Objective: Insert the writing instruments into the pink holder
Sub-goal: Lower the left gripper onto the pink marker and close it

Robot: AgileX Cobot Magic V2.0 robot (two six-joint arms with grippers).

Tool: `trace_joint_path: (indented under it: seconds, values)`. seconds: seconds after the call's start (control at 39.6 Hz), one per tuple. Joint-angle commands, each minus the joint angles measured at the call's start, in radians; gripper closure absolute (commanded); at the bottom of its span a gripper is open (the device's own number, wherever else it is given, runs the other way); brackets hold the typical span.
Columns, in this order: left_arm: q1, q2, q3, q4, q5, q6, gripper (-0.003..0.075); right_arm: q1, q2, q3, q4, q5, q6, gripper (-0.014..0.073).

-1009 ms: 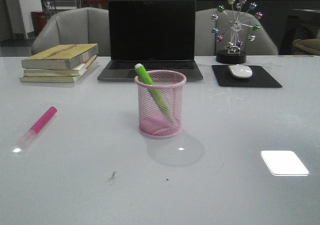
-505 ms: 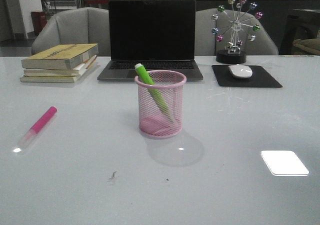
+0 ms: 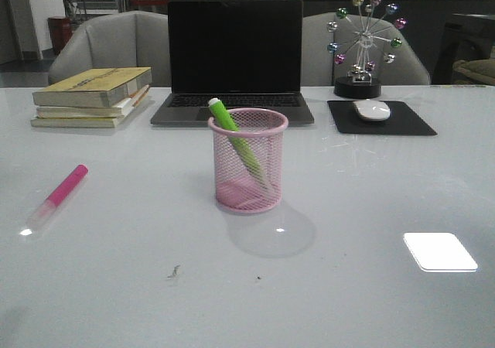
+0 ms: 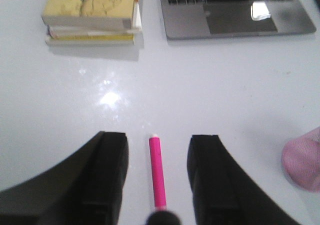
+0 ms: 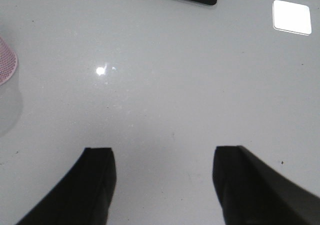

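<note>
The left gripper [image 4: 157, 172] is partly open and holds nothing; it hangs above the table [image 3: 371, 209] with the pink marker [image 4: 157, 172] lying between its fingers [image 4: 107, 170], touching neither. The right gripper [image 5: 162, 185] is also open and empty, over bare tabletop, the holder [image 5: 6, 62] well off to its side. In the front view, the green marker [image 3: 232, 135] leans inside the holder [image 3: 247, 162], and the pink marker [image 3: 58, 196] lies flat, well to the holder's left.
</note>
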State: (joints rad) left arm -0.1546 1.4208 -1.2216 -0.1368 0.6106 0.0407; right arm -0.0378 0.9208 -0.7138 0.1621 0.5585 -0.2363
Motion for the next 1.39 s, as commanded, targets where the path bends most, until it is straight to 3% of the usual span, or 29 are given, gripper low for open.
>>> trace_joint_path:
  seconds: [0.0, 0.18, 0.43, 1.36]
  values:
    - [-0.007, 0.066, -0.105, -0.028, 0.038, -0.009, 0.0365, -0.006, -0.016, -0.027, -0.002, -0.056, -0.01, 0.0064]
    - [-0.007, 0.218, -0.232, -0.032, 0.137, -0.009, 0.0365, -0.006, -0.016, -0.027, -0.002, -0.056, -0.01, 0.0064]
    - [-0.007, 0.369, -0.335, -0.032, 0.178, -0.009, 0.0365, -0.006, -0.016, -0.027, -0.004, -0.056, -0.01, 0.0064]
    - [-0.007, 0.582, -0.345, -0.032, 0.216, -0.009, 0.0365, -0.006, -0.013, -0.027, -0.037, -0.05, -0.01, 0.0064]
